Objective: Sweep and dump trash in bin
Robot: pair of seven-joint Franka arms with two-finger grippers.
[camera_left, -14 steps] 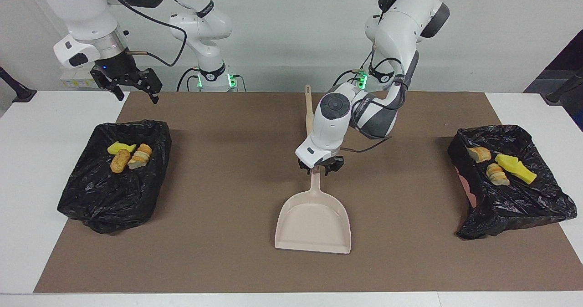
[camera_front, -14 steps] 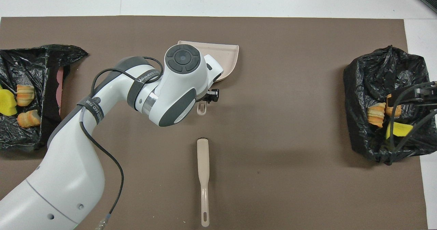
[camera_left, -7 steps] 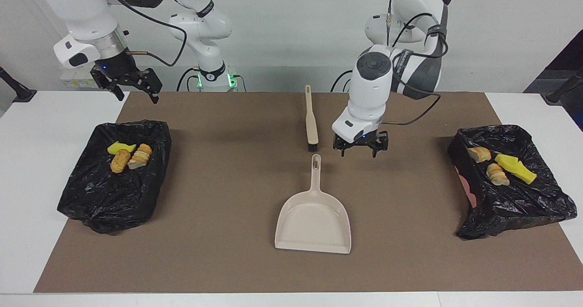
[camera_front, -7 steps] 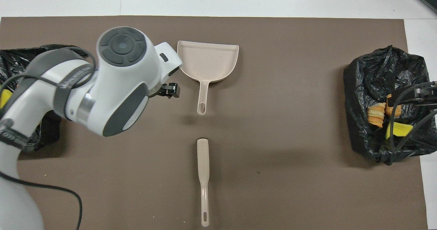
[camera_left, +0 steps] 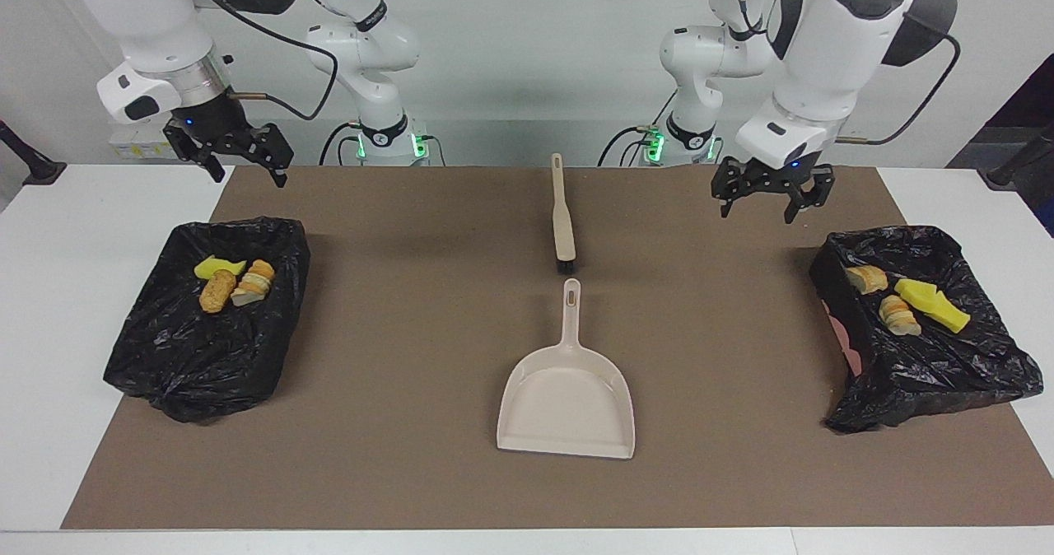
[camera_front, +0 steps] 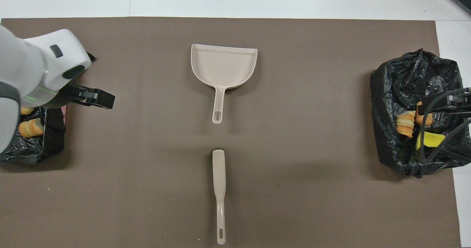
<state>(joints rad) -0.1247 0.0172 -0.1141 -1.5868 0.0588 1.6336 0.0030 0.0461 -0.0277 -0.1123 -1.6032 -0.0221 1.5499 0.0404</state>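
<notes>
A: The trash — where does it sit?

B: Three bits (camera_left: 229, 282) lie in the black bin bag (camera_left: 202, 349) at the right arm's end of the table, and three more (camera_left: 904, 297) lie in the other black bag (camera_left: 930, 374) at the left arm's end.

A: And the tools?

B: The beige dustpan (camera_left: 566, 394) lies flat on the brown mat (camera_left: 395, 333), mid-table, with nothing in it. The brush (camera_left: 562, 217) lies nearer to the robots, in line with the pan's handle, apart from it.

A: The pincers?

B: The left gripper (camera_left: 766, 197) hangs over the mat near its bag, fingers apart, holding nothing. The right gripper (camera_left: 237, 160) hangs over the mat's corner near its bag, fingers apart too, holding nothing.
</notes>
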